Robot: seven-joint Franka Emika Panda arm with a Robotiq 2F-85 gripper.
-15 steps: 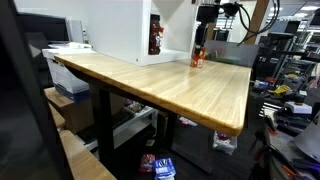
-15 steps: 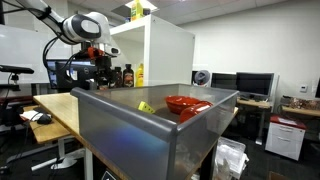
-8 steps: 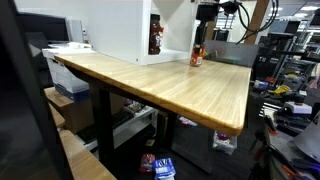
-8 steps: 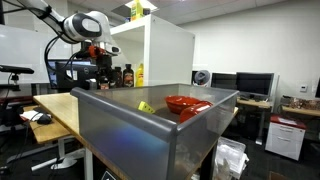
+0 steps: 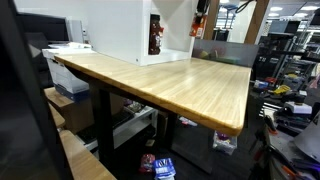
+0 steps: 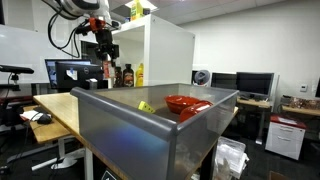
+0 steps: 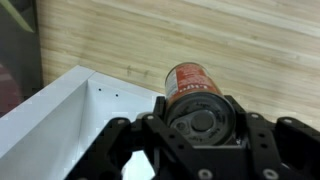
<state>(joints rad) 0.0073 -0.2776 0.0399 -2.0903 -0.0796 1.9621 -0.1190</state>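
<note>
My gripper (image 7: pixel 200 125) is shut on a can with a red-orange label (image 7: pixel 188 82) and holds it in the air above the wooden table (image 7: pixel 220 35). In the wrist view the can's dark end faces the camera between the black jaws. In both exterior views the gripper (image 5: pixel 200 20) (image 6: pixel 104 45) is high above the far end of the table (image 5: pixel 170 80), next to the white cabinet (image 5: pixel 125 30). The can (image 5: pixel 198 28) (image 6: pixel 107 68) hangs below it, well off the tabletop.
The white cabinet (image 6: pixel 160 55) holds bottles on its open side (image 5: pixel 156 38) (image 6: pixel 130 75); its white edge shows in the wrist view (image 7: pixel 70 110). A grey bin (image 6: pixel 150 135) in the foreground holds a red bowl (image 6: pixel 186 103) and a yellow item (image 6: pixel 146 106). Desks and monitors surround the table.
The gripper has risen from the tabletop with the can in it; the can, which stood on the table, is now in the air near the cabinet.
</note>
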